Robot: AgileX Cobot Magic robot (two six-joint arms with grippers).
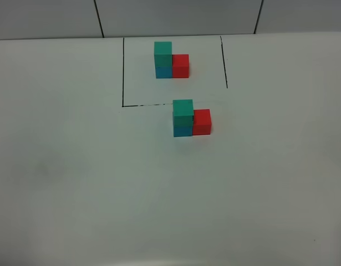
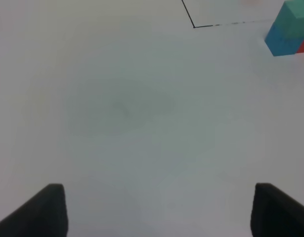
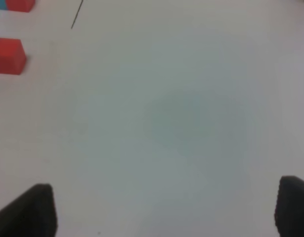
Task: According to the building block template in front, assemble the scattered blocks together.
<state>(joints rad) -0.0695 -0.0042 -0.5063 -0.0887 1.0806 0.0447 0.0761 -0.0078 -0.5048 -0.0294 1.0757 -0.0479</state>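
The building block template (image 1: 171,60) stands at the back inside a thin black outline (image 1: 123,72): green on blue, red alongside. In front of it the scattered blocks stand joined in the same shape, with the green cube (image 1: 183,108) on the blue cube (image 1: 182,130) and the red cube (image 1: 202,122) against them. The left wrist view catches this cluster's green cube (image 2: 295,19) and blue cube (image 2: 280,42) at the frame edge. The right wrist view shows its red cube (image 3: 8,56). My left gripper (image 2: 159,212) and right gripper (image 3: 161,210) are open over bare table, away from the blocks.
The white table (image 1: 76,183) spreads around the blocks. A panelled grey wall (image 1: 176,16) rises behind its far edge. A corner of the black outline (image 2: 194,25) shows in the left wrist view, and one of its lines (image 3: 77,15) in the right wrist view.
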